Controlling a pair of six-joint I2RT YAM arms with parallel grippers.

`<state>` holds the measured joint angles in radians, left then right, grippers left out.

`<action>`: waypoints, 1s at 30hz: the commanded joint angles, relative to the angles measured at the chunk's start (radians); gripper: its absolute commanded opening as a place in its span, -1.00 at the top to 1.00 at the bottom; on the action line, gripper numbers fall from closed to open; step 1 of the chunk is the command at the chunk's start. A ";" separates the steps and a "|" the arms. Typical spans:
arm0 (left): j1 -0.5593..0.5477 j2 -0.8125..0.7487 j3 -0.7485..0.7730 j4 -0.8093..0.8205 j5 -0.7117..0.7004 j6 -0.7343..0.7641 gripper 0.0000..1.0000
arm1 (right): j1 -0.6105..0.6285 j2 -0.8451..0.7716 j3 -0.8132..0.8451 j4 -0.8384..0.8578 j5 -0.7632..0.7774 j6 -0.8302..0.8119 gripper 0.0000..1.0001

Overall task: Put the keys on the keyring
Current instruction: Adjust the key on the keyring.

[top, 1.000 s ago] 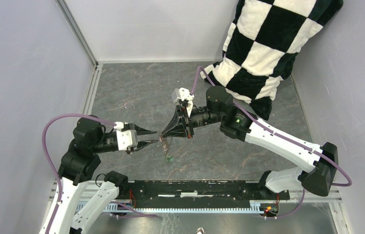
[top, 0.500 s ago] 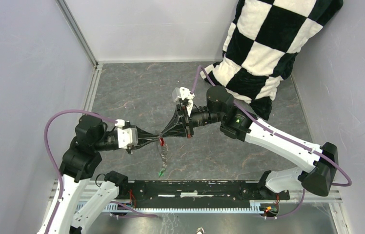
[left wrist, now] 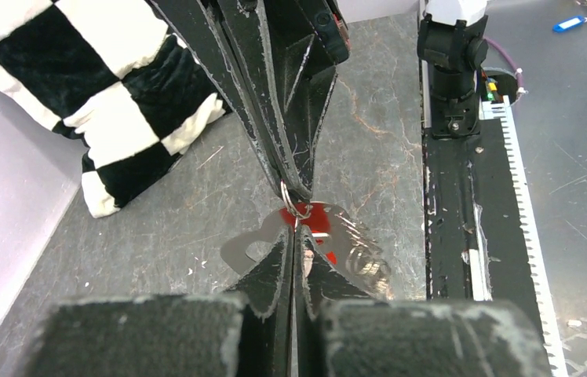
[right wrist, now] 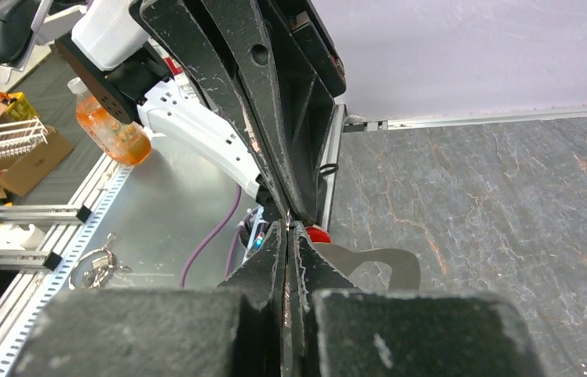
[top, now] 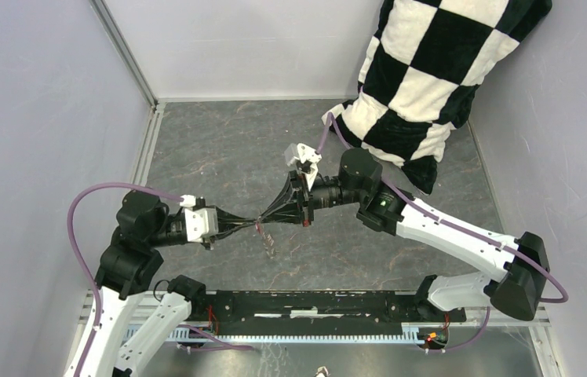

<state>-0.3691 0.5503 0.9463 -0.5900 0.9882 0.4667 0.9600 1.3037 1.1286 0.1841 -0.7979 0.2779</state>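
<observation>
Left gripper (left wrist: 294, 236) is pinching shut on the keyring (left wrist: 231, 251) opposite the likewise-clamped right gripper (left wrist: 294, 188); both should be holding it level.

Seen from above, the keyring (top: 264, 229) is too small to make out, and the thin strand (top: 269, 245) dangling just below it could be chain or key, I can't tell which. From the left wrist, the left gripper (left wrist: 293, 236) covers the keyring's near end, and the red key (left wrist: 318, 214) against it shows only in patches. From the right wrist, the right gripper (right wrist: 286, 236) hides the keyring's near part. Far beyond the keyring, the chequered cushion (top: 432, 63) runs off the top edge.
</observation>
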 commanded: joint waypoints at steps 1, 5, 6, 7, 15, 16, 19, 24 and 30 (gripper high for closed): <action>-0.003 -0.018 -0.003 0.007 0.007 0.031 0.96 | 0.003 -0.067 -0.073 0.262 0.063 0.126 0.99; -0.001 -0.024 0.000 0.006 0.015 0.045 0.96 | 0.010 -0.093 -0.190 0.524 0.137 0.257 0.99; -0.002 -0.024 0.000 0.007 0.019 0.046 0.96 | 0.017 -0.096 -0.212 0.580 0.160 0.282 0.99; -0.002 -0.024 0.002 0.007 0.025 0.046 0.96 | 0.024 -0.097 -0.234 0.632 0.179 0.295 0.99; -0.002 -0.010 0.036 -0.090 0.088 0.148 0.96 | 0.093 -0.058 -0.323 0.922 0.335 0.368 0.99; -0.002 -0.010 0.038 -0.109 0.093 0.168 0.96 | 0.100 -0.052 -0.330 0.950 0.360 0.372 0.99; -0.003 -0.010 0.043 -0.153 0.105 0.237 0.95 | 0.124 -0.028 -0.336 1.001 0.409 0.378 0.99; -0.003 -0.014 0.050 -0.178 0.121 0.294 0.96 | 0.159 -0.002 -0.340 1.008 0.474 0.354 0.99; -0.001 -0.028 0.046 -0.177 0.119 0.296 0.96 | 0.189 -0.008 -0.353 0.982 0.536 0.282 0.99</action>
<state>-0.3679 0.5312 0.9840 -0.7021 1.0763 0.7166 1.1336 1.3159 0.7692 1.0245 -0.3691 0.6121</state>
